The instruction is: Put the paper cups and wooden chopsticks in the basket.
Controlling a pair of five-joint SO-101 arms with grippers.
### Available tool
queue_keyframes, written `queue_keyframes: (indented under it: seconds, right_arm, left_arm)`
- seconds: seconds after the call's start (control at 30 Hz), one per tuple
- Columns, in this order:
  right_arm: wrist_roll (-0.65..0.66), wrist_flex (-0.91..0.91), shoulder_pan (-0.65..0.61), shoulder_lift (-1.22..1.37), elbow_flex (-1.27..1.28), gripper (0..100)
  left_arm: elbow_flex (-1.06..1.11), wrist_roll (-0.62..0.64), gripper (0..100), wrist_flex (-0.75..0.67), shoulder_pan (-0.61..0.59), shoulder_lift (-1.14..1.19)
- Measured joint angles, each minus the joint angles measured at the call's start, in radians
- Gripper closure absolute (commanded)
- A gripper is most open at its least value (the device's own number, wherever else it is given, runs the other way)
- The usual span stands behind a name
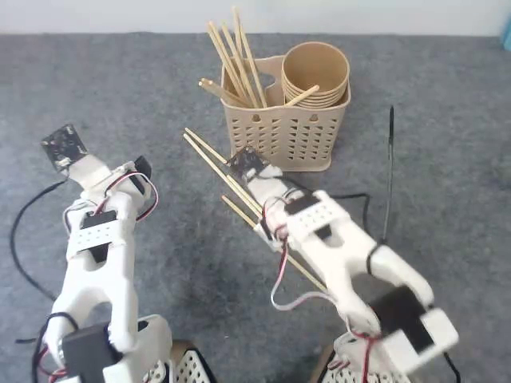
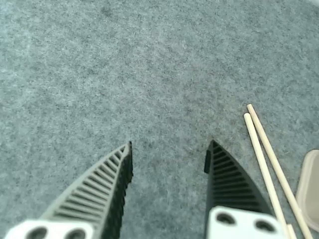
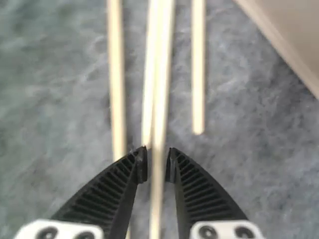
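Note:
The beige perforated basket (image 1: 279, 140) stands at the back middle, with stacked paper cups (image 1: 315, 72) and several wooden chopsticks (image 1: 235, 64) upright inside. Loose chopsticks (image 1: 209, 155) lie on the grey carpet in front of it. My right gripper (image 1: 246, 166) sits low over them. In the right wrist view, my right gripper (image 3: 156, 162) is part open around one chopstick (image 3: 159, 74), with another chopstick (image 3: 115, 74) and a shorter one (image 3: 198, 64) lying on either side. My left gripper (image 2: 169, 149) is open over bare carpet, with two chopsticks (image 2: 264, 164) off to its side.
A thin black cable (image 1: 390, 175) lies on the carpet to the right of the basket. A corner of the basket (image 3: 289, 35) lies close beyond the right gripper. Cables trail from both arms near the front edge.

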Motion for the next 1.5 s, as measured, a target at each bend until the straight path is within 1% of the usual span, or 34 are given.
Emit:
queue_keyframes:
  seconds: [0.1, 0.2, 0.3, 0.37, 0.43, 0.5, 0.6, 0.73, 0.87, 0.97, 1.1, 1.23, 1.37, 1.5]
  right_arm:
    - [0.0, 0.0, 0.025, 0.095, -0.068, 92.4]
    - [-0.002, 0.0, 0.032, 0.137, -0.101, 92.5]
    - [0.0, 0.0, 0.034, 0.147, -0.11, 94.3]
    - [0.0, 0.0, 0.035, 0.147, -0.11, 99.8]
    - [0.0, 0.0, 0.037, 0.147, -0.11, 98.4]
    - [0.0, 0.008, 0.043, 0.147, -0.114, 99.1]
    - [0.0, 0.081, 0.04, 0.132, -0.126, 99.1]
    - [0.0, 0.204, 0.041, -0.011, -0.123, 99.1]
    - [0.003, 0.35, 0.037, -0.247, -0.123, 99.1]
    - [0.032, 0.454, 0.014, -0.44, -0.123, 99.1]
    - [0.044, 0.506, -0.018, -0.69, -0.123, 99.1]
    - [0.044, 0.466, -0.04, -0.907, -0.123, 99.1]
    - [0.04, 0.328, -0.038, -1.014, -0.123, 99.1]
    - [-0.071, 0.123, -0.038, -1.022, -0.101, 99.1]
  left_arm:
    - [0.0, 0.0, 77, 0.0, 0.0, 0.0]
    - [0.0, 0.0, 77, 0.0, 0.0, 0.0]
    - [0.0, 0.0, 77, 0.0, 0.0, 0.0]
    - [0.0, 0.0, 77, 0.0, 0.0, 0.0]
    - [0.0, 0.0, 77, 0.0, 0.0, 0.0]
    - [0.0, 0.0, 77, 0.0, 0.0, 0.0]
    - [0.0, 0.0, 77, 0.0, 0.0, 0.0]
    - [0.0, 0.0, 77, 0.0, 0.0, 0.0]
    - [0.0, 0.0, 77, 0.0, 0.0, 0.0]
    - [0.0, 0.0, 77, 0.0, 0.0, 0.0]
    - [0.0, 0.0, 77, 0.0, 0.0, 0.0]
    - [0.0, 0.0, 77, 0.0, 0.0, 0.0]
    - [0.0, 0.0, 77, 0.0, 0.0, 0.0]
    - [0.0, 0.0, 77, 0.0, 0.0, 0.0]
